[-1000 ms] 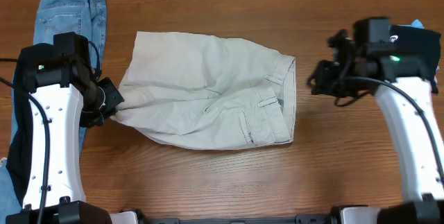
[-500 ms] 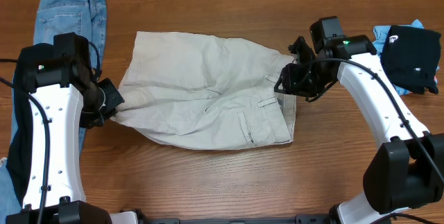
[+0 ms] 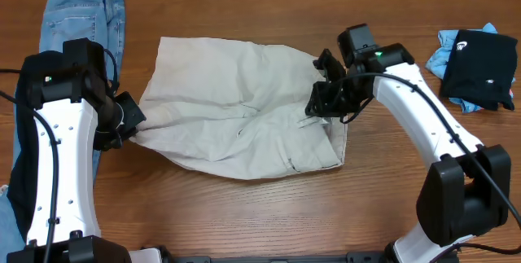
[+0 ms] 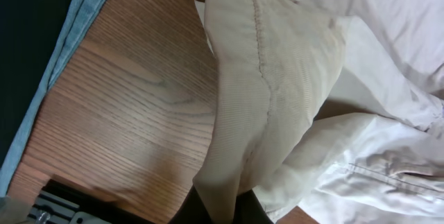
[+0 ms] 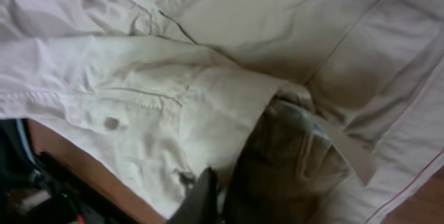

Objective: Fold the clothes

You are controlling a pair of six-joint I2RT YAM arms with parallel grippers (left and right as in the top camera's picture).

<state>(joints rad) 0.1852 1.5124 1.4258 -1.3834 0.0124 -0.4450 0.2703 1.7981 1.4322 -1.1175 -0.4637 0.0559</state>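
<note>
Trousers [image 3: 236, 108] — left gripper [image 3: 133, 129] is pinching the leg end; right gripper [image 3: 322, 105], newly swung in, is settling onto the waistband [image 3: 334, 137] — it is closing; folding is starting.

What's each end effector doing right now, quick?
Left end effector: closed on the trousers.
Right end effector: over the waistband; nearly shut and closing.

We see overhead view bright, even, sharp; soft shadow along trousers [image 3: 244, 124] edge; we find wrist views dimmer, warmer; nearest fabric blurred; deep shadow inside fold, right wrist.
</note>
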